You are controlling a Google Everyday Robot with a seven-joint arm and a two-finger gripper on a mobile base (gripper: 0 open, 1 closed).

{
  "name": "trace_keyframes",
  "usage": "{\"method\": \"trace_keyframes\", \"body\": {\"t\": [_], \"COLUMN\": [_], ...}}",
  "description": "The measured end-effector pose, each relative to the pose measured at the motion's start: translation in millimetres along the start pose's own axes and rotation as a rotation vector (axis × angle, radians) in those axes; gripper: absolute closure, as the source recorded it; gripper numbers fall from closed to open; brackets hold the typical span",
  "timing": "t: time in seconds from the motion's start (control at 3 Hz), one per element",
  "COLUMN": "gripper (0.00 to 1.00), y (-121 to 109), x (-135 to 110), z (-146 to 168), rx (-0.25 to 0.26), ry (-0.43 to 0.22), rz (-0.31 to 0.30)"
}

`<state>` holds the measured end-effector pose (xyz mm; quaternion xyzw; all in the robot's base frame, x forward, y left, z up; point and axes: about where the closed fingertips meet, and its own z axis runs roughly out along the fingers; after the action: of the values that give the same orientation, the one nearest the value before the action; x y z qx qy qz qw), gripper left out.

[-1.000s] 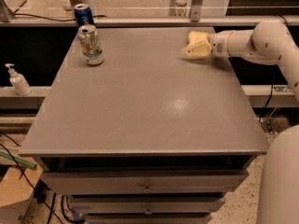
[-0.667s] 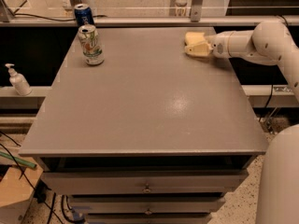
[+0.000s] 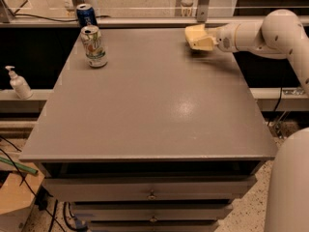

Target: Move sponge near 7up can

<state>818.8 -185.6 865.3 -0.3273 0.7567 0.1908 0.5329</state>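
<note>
The sponge point(image 3: 193, 33) is held in my gripper point(image 3: 202, 41) at the far right of the grey table point(image 3: 154, 110), a little above its surface. The gripper is shut on the sponge, and the white arm reaches in from the right. The 7up can point(image 3: 94, 46), silver-white with green lettering, stands upright at the far left of the table, well apart from the sponge.
A dark blue can point(image 3: 86, 14) stands just behind the 7up can at the table's back left corner. A white pump bottle point(image 3: 18, 82) stands on a ledge left of the table. A rail with posts runs along the back edge.
The gripper has lifted the sponge off the table and moved it slightly left and toward the back.
</note>
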Motion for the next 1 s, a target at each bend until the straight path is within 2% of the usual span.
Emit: {"method": "trace_keyframes", "body": {"t": [0.33,0.67,1.0], "gripper": [1.0,1.0,1.0], "y": [31,35,49], "x": [-51,-50,-56], "z": [-8,-6,4], "rx": [-0.086,-0.102,-0.149], "ry": [-0.065,-0.061,-0.08], "rz": [-0.104,-0.111,-0.108]}}
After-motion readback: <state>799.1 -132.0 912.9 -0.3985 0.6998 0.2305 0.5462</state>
